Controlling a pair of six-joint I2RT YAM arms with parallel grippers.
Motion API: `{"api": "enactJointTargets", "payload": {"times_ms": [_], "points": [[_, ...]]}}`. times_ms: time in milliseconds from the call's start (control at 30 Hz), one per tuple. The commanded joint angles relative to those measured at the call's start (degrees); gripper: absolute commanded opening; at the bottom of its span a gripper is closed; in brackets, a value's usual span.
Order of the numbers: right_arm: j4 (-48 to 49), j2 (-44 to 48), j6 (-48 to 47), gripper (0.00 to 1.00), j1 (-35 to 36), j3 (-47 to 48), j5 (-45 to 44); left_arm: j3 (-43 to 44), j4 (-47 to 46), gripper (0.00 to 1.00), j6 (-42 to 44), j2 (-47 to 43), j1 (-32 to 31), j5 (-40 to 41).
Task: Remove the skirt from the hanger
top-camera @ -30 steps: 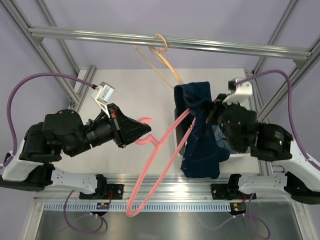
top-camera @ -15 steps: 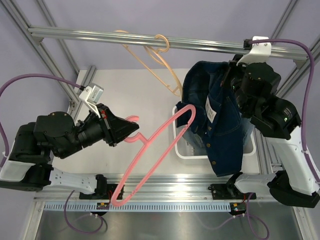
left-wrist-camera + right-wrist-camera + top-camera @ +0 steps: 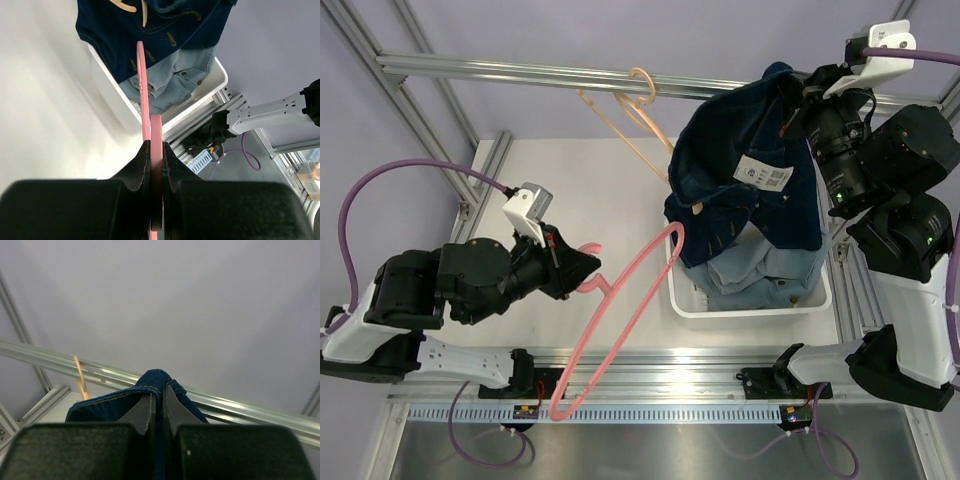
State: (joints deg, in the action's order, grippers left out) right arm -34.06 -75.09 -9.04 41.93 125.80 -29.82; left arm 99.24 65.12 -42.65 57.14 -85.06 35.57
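**Left gripper** [image 3: 156, 150]: jaws pressed together on the hook end of the pink hanger [image 3: 142, 85]. The hanger runs edge-on from the fingers toward the white bin [image 3: 112, 97]. Seen from above, its long body slants from the near side up to the bin's left wall.

**Right gripper** [image 3: 161, 394]: jaws pinched on a fold of the dark denim skirt [image 3: 154, 377], raised high beside the overhead rail [image 3: 520, 72].

**Skirt:** it hangs from that grip above the bin with a white label [image 3: 763, 172] facing up, over light-blue denim [image 3: 765, 268] lying in the bin. The hanger's far tip meets the skirt's lower edge. Whether the two actually touch cannot be told from here.

**Rail:** a wooden hanger [image 3: 642, 98] hangs from it, left of the skirt.
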Motion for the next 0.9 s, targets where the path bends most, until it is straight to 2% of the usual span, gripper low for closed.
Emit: {"api": "enactJointTargets", "payload": {"times_ms": [0,100,233,367,567,700,867], "points": [[8.83,1.87,-7.56,0.00,-0.27,2.79,10.27,-0.27,-0.79,0.00,-1.64,-1.77,-0.20,2.84],[9.28,4.42,-9.85,0.00,-0.27,0.59,16.18,-1.68,-1.22,0.00,-1.73,-3.18,-0.20,2.92],[12.96,9.60,-9.25,0.00,-0.27,-5.45,15.76,-1.95,-0.52,0.00,-1.91,-3.27,-0.20,3.36],[16.22,12.86,-8.80,0.00,-0.27,-6.97,13.04,-1.77,0.09,0.00,-2.34,-2.74,-0.20,3.01],[12.80,12.33,-9.95,0.00,-0.27,-0.11,9.44,-2.47,0.01,0.00,-3.58,-2.74,-0.11,2.48],[11.75,15.23,-10.65,0.00,-0.27,-2.04,5.66,-3.35,-0.70,0.00,-3.75,-3.18,-0.20,2.57],[12.26,19.27,-10.91,0.00,-0.27,-9.51,3.81,-2.21,-0.52,0.00,-3.49,-1.86,-0.20,2.40]]}}
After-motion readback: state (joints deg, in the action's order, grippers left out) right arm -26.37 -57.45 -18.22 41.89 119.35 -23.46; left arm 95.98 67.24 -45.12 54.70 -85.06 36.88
